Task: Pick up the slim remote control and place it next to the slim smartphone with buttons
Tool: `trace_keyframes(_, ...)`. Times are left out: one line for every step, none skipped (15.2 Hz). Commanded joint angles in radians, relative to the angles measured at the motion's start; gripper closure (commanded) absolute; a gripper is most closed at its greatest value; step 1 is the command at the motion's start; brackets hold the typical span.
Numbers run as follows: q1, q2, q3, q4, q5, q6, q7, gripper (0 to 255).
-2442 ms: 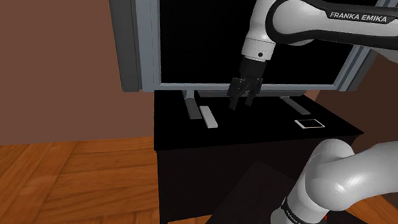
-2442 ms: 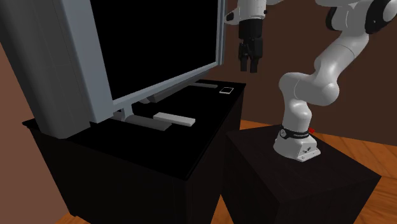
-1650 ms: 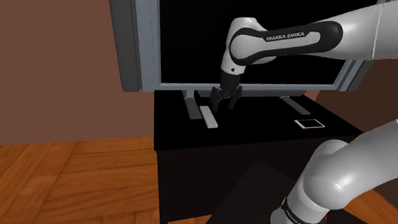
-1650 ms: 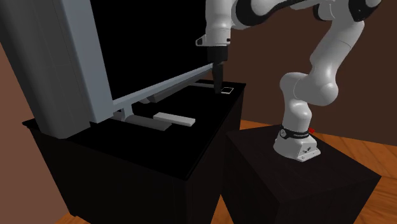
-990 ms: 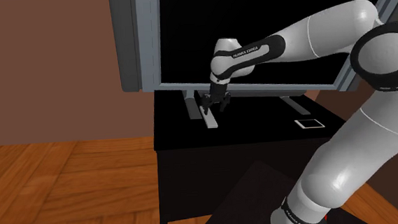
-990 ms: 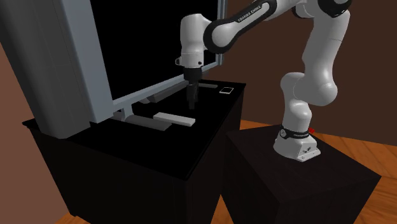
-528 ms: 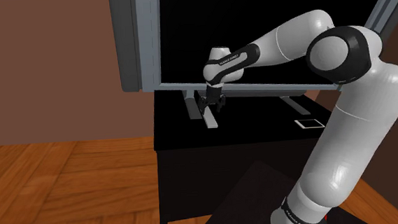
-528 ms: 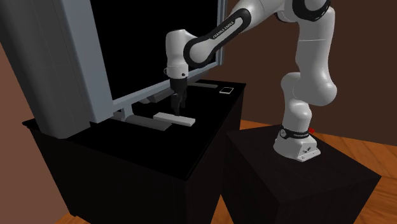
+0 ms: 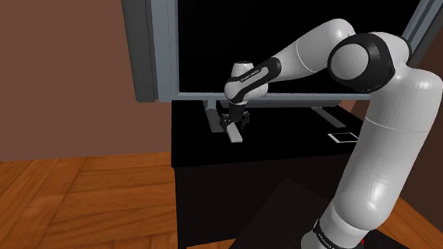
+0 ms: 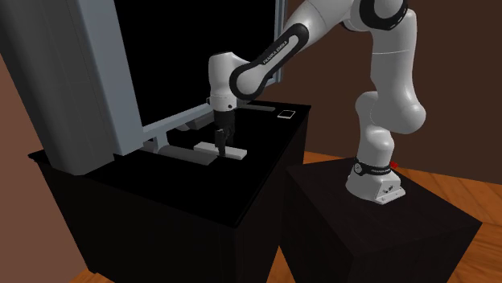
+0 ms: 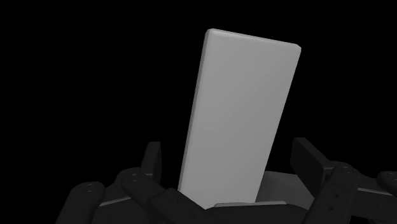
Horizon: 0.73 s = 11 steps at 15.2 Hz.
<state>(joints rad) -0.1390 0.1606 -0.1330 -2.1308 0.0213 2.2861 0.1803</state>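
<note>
TV (image 9: 161, 45) fills the shoulder view's upper centre | black cabinet (image 9: 291, 146) below it | gripper (image 9: 233, 124) down at centre, jaws spread astride the slim remote (image 11: 242, 108), not touching it | remote flat on the cabinet: looks light, rigid, slick, so pinch the narrow width at mid-length | smartphone (image 9: 344, 137) well apart, right of centre

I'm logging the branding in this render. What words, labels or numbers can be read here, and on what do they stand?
"FRANKA EMIKA": small white letters on the arm's dark forearm, only just legible.
Band around the arm's base: lettering too small to read.
Remote: plain grey, no marks.
Smartphone: too small to tell.
</note>
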Motion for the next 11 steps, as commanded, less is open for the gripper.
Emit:
trace_keyframes(0.001,0.007,0.001,-0.005,0.001,0.012,0.001,0)
trace_keyframes(0.001,0.007,0.001,-0.005,0.001,0.012,0.001,0)
trace_keyframes(0.001,0.007,0.001,-0.005,0.001,0.012,0.001,0)
trace_keyframes(0.001,0.007,0.001,-0.005,0.001,0.012,0.001,0)
trace_keyframes(0.001,0.007,0.001,-0.005,0.001,0.012,0.001,0)
trace_keyframes(0.001,0.007,0.001,-0.005,0.001,0.012,0.001,0)
trace_keyframes(0.001,0.007,0.001,-0.005,0.001,0.012,0.001,0)
trace_keyframes(0.001,0.007,0.001,-0.005,0.001,0.012,0.001,255)
trace_keyframes(0.001,0.007,0.001,-0.005,0.001,0.012,0.001,255)
trace_keyframes(0.001,0.007,0.001,-0.004,0.001,0.012,0.001,255)
trace_keyframes(0.001,0.007,0.001,-0.004,0.001,0.012,0.001,255)
